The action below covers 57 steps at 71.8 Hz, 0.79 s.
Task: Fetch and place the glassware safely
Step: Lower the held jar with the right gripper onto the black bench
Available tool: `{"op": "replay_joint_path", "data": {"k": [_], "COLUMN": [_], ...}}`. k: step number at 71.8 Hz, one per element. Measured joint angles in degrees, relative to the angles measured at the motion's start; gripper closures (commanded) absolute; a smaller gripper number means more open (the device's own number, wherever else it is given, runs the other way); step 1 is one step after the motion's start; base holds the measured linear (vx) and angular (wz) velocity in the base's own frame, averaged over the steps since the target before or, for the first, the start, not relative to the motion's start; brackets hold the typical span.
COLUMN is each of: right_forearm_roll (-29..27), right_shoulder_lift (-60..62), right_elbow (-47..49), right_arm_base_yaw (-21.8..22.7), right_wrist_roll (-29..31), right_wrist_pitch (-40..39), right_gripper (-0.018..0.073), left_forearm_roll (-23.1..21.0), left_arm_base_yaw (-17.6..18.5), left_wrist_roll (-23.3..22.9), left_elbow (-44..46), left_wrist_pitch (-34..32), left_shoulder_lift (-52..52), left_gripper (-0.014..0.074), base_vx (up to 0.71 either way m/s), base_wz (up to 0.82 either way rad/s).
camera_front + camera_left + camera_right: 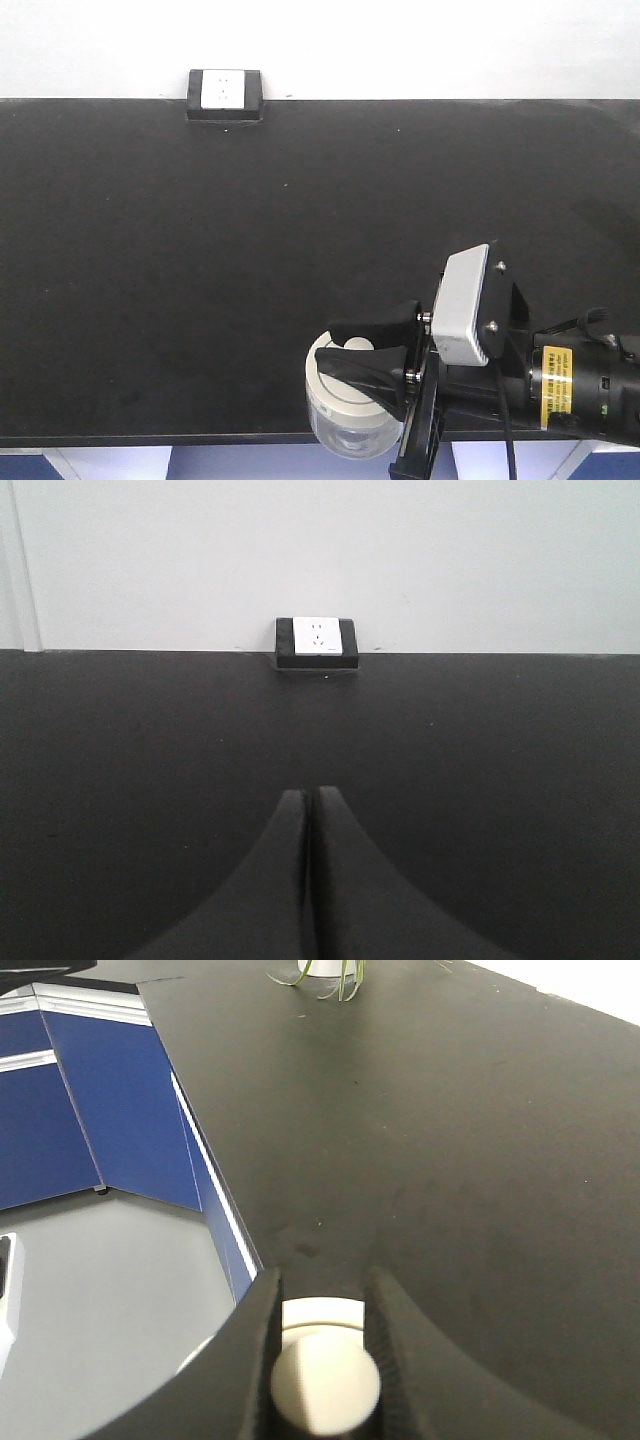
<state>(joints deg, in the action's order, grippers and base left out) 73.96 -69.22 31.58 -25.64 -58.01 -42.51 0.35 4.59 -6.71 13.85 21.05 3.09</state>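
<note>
At table (200, 250) front edge | jar (345, 425) knob clamped between right gripper (330, 343) fingers | left gripper (308, 798) closed, empty

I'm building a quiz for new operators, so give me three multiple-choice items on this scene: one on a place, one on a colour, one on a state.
1. Where is the glass jar?
A. At the near edge of the black table
B. At the table's far edge
C. In the table's middle

2. What colour is the jar's lid?
A. Blue
B. Off-white
C. Black

3. How is the left tool?
A. Wide open
B. Shut and empty
C. Shut on the jar

Key:
1 A: the front view shows the jar at the near rim.
2 B: the right wrist view shows a pale cream lid.
3 B: the left wrist view shows it pressed closed with nothing between.
</note>
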Motion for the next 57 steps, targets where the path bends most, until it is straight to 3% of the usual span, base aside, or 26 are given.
{"op": "replay_joint_path", "data": {"k": [10, 18, 29, 41, 49, 57], "right_forearm_roll": [-2.29, -12.74, -37.97, -61.02, -70.04, -73.96], "right_shoulder_lift": [0.00, -0.55, -4.60, -12.34, -18.46, -24.39], "right_elbow": [0.00, 0.00, 0.98, 2.91, 3.30, 3.66], "right_arm_base_yaw": [0.00, 0.00, 0.00, 0.00, 0.00, 0.00], "right_wrist_roll": [0.33, 5.30, 23.48, 47.14, 55.63, 58.89], "right_wrist_pitch": [0.67, 5.71, 13.85, 12.32, 5.15, -3.77], "right_gripper": [0.0560, 0.0560, 0.0560, 0.0560, 0.0559, 0.0556], "left_forearm_roll": [0.00, 0.00, 0.00, 0.00, 0.00, 0.00], "left_arm_base_yaw": [0.00, 0.00, 0.00, 0.00, 0.00, 0.00], "left_wrist_roll": [0.00, 0.00, 0.00, 0.00, 0.00, 0.00], "left_elbow": [0.00, 0.00, 0.00, 0.00, 0.00, 0.00], "left_wrist_pitch": [0.00, 0.00, 0.00, 0.00, 0.00, 0.00], "left_shoulder_lift": [0.00, 0.00, 0.00, 0.00, 0.00, 0.00], "left_gripper": [0.0603, 0.0603, 0.0603, 0.0603, 0.0603, 0.0603], "base_vx": [0.00, 0.00, 0.00, 0.00, 0.00, 0.00], "base_wz": [0.00, 0.00, 0.00, 0.00, 0.00, 0.00]}}
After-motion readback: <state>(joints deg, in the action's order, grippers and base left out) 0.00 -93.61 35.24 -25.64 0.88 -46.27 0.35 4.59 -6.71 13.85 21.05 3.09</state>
